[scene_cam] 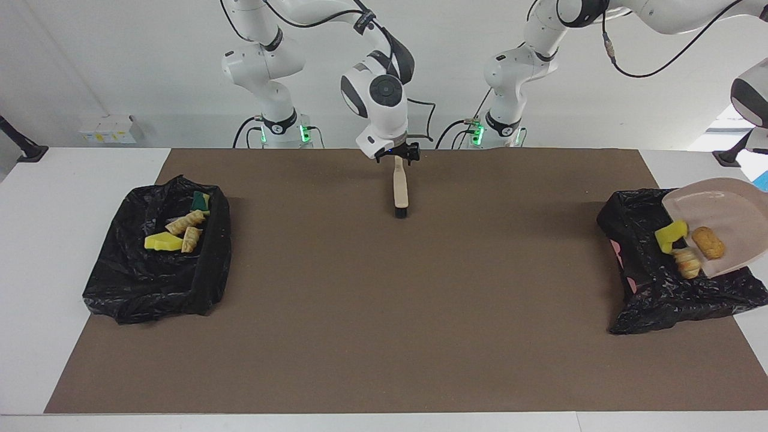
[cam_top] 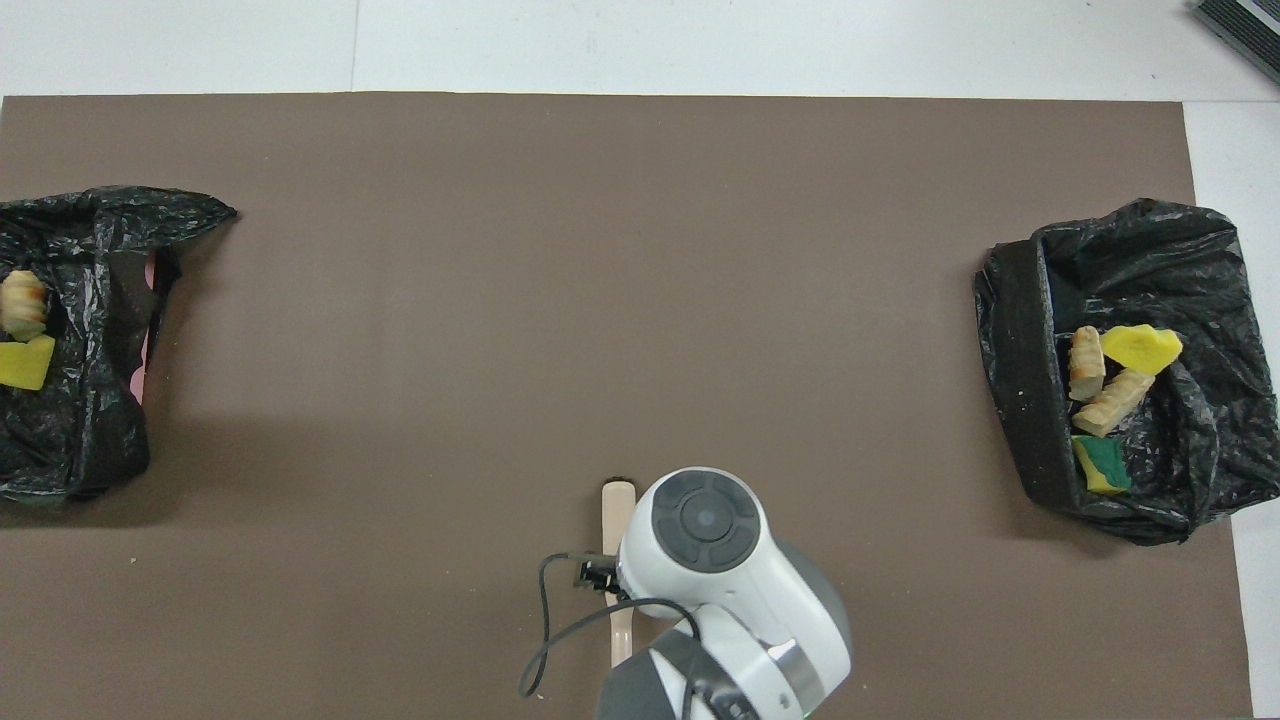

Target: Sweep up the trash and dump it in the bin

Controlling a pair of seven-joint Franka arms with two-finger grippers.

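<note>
The beige dustpan (scene_cam: 726,207) hangs steeply tilted over the black-bagged bin (scene_cam: 654,291) at the left arm's end of the table. Its handle and my left gripper are past the edge of the view. Three pieces of trash slide at its lower lip: a yellow sponge chunk (scene_cam: 671,234), a croissant piece (scene_cam: 687,262) and a brown roll (scene_cam: 708,242). The overhead view shows the croissant piece (cam_top: 22,303) and the sponge chunk (cam_top: 25,362) over that bin (cam_top: 95,420). The beige brush (scene_cam: 399,191) lies on the mat. My right gripper (scene_cam: 396,157) is open, its fingers above the brush, clear of the handle.
A second black-bagged bin (scene_cam: 156,276) stands at the right arm's end, holding several scraps, among them a yellow chunk (scene_cam: 162,242) and a green sponge (scene_cam: 198,201). A brown mat (scene_cam: 384,300) covers the table. My right wrist covers part of the brush (cam_top: 618,505) in the overhead view.
</note>
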